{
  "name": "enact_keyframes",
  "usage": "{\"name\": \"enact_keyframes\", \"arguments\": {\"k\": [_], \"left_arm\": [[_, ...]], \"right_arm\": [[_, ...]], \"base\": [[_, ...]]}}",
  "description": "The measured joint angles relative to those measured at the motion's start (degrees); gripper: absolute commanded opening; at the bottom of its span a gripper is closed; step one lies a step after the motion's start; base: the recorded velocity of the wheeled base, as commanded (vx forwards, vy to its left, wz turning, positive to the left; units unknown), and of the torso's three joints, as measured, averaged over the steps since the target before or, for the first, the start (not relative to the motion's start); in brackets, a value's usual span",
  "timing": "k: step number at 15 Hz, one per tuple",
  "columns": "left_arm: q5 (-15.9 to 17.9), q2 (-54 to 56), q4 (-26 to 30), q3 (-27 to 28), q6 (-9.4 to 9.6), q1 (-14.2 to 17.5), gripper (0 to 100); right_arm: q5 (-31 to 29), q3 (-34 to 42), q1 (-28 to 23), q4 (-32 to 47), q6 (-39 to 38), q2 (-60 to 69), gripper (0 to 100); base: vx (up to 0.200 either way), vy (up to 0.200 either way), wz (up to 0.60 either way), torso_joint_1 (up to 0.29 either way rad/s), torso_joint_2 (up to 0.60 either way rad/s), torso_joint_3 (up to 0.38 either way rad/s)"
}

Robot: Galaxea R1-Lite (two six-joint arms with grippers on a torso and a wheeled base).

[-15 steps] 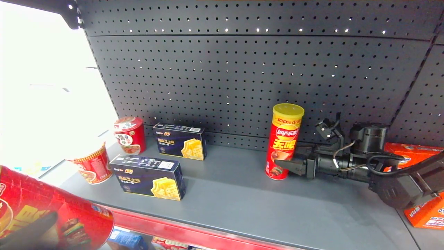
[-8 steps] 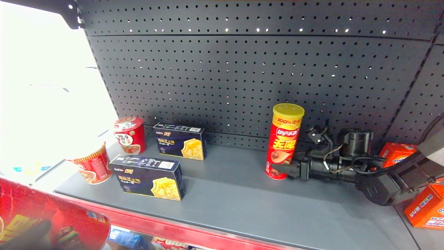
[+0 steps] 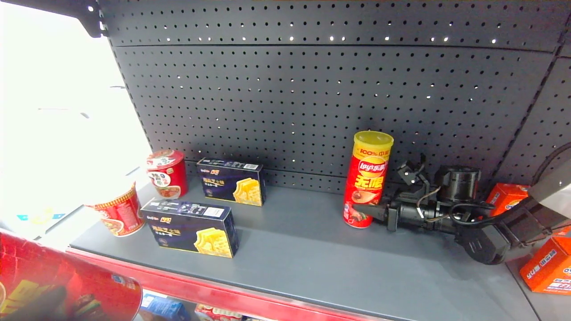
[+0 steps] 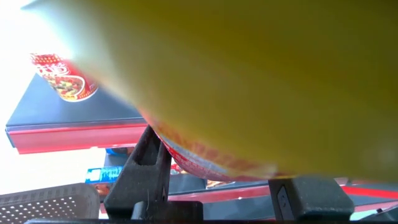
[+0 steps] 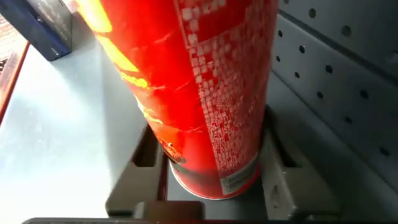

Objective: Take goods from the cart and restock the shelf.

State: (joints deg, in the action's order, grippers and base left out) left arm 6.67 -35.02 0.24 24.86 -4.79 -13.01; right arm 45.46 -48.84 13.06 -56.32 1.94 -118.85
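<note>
A red chips can with a yellow lid (image 3: 368, 178) stands slightly tilted on the grey shelf (image 3: 294, 263), near the pegboard back. My right gripper (image 3: 359, 211) lies low along the shelf from the right, shut on the can's base. The right wrist view has the can (image 5: 205, 93) between both fingers (image 5: 148, 157). At the lower left, in front of the shelf edge, my left gripper (image 4: 217, 177) is shut on a second red chips can (image 3: 67, 285). That can's yellow end (image 4: 249, 74) looms close in the left wrist view.
Two navy boxes (image 3: 232, 180) (image 3: 192, 227) and two red cup noodles (image 3: 167, 173) (image 3: 118, 211) stand at the shelf's left. Orange boxes (image 3: 546, 267) (image 3: 506, 198) sit at the right behind my right arm. The shelf middle between boxes and can is bare. A red strip (image 3: 232, 296) runs along the shelf's front edge.
The right arm moved left and a little lower, and the can in its grip shifted slightly right and tilted. The left gripper's can sank a little lower.
</note>
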Motion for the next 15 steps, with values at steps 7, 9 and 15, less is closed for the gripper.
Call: {"name": "enact_keyframes", "arguments": {"k": [7, 9, 15], "left_arm": [[-0.1, 2.5, 0.5, -2.3, -0.02, 0.0, 0], [-0.1, 2.9, 0.5, -2.1, 0.0, 0.0, 0], [-0.1, 3.4, 0.5, -1.5, -0.33, 0.1, 0]], "right_arm": [[0.0, 8.5, 0.6, 0.6, -0.2, 9.6, 0], [0.1, 12.5, 1.1, 0.8, -0.2, 14.3, 0], [0.0, 27.7, 2.5, 1.2, -0.2, 30.0, 0]], "base": [[0.0, 0.0, 0.0, 0.0, 0.0, 0.0], [0.0, 0.0, 0.0, 0.0, 0.0, 0.0], [0.0, 0.0, 0.0, 0.0, 0.0, 0.0]]}}
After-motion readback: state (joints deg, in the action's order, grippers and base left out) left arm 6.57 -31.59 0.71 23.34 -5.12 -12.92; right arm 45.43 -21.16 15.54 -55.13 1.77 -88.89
